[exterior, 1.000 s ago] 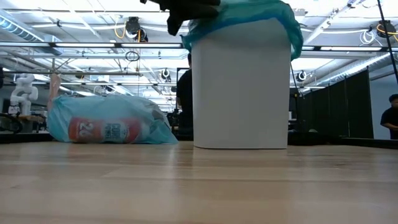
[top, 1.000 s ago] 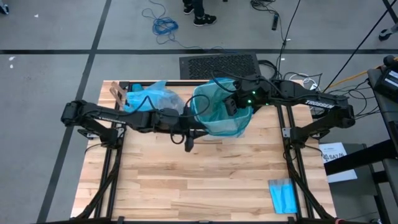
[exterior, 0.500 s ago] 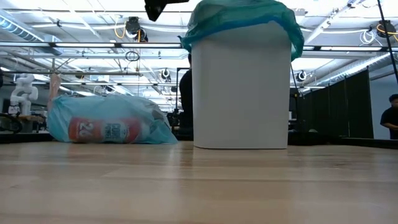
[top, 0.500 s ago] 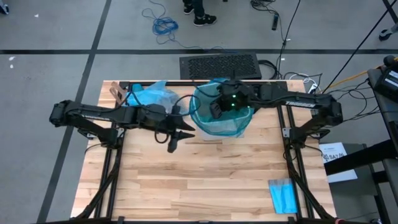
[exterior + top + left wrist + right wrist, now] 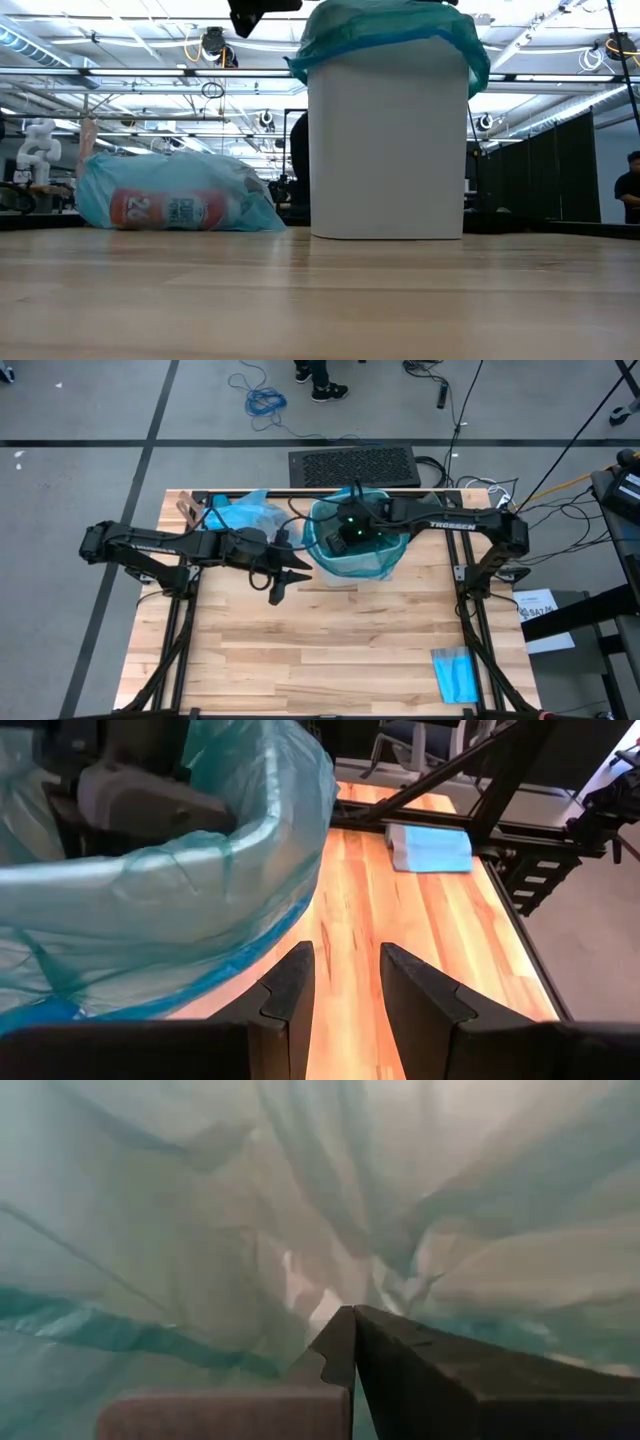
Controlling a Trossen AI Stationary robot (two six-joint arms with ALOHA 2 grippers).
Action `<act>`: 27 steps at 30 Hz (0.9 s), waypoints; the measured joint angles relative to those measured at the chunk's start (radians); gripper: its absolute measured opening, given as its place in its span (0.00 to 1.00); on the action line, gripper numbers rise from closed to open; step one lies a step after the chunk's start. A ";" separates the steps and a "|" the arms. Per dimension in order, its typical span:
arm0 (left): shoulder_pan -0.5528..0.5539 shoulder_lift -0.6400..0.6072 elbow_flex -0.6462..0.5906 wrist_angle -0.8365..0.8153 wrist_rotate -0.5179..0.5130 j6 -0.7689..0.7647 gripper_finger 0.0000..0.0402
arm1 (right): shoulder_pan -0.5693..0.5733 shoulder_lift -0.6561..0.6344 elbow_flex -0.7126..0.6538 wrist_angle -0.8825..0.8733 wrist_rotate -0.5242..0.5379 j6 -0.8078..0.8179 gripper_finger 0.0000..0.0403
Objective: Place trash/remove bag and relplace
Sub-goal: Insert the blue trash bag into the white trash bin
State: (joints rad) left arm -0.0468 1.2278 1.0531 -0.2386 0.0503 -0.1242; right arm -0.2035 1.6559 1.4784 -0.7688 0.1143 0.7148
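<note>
A white bin (image 5: 388, 140) stands at the table's far middle, lined with a teal-green plastic bag (image 5: 378, 560) folded over its rim (image 5: 390, 25). My right gripper (image 5: 345, 538) is shut and reaches down into the bin's mouth, with the liner's folds (image 5: 150, 1230) all around it (image 5: 350, 1312). My left gripper (image 5: 288, 582) hovers open and holds nothing just left of the bin, above the table (image 5: 345, 955). The light-blue bag (image 5: 240, 518) lies on its side at the far left, and trash with a red-and-white label (image 5: 165, 210) shows through it. My right gripper's shut fingertips point slantwise down into the bin, close to the liner's inner folds (image 5: 300, 1295). Whether they touch the plastic I cannot tell.
A small folded blue sheet (image 5: 456, 675) lies at the near right corner (image 5: 430, 848). The near half of the wooden table (image 5: 340, 650) is bare. A floor grate (image 5: 352, 465) sits behind the table's far edge. A person (image 5: 628, 195) stands in the room at the far right.
My left gripper has drawn back from the bin's rim toward the table's left edge and risen a little, then held still. My right gripper has come down and toward the left, into the bin's mouth, still shut.
</note>
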 joint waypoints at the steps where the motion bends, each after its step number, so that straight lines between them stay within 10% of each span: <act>1: 0.000 0.000 0.000 -0.003 0.000 0.000 0.28 | 0.000 0.007 0.000 0.002 -0.013 0.004 0.00; 27: 0.005 0.000 0.000 -0.040 -0.004 -0.027 0.28 | 0.019 -0.286 -0.001 0.074 0.026 -0.101 0.00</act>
State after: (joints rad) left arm -0.0420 1.2278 1.0531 -0.2786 0.0463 -0.1509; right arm -0.1846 1.3695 1.4776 -0.6947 0.1403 0.6134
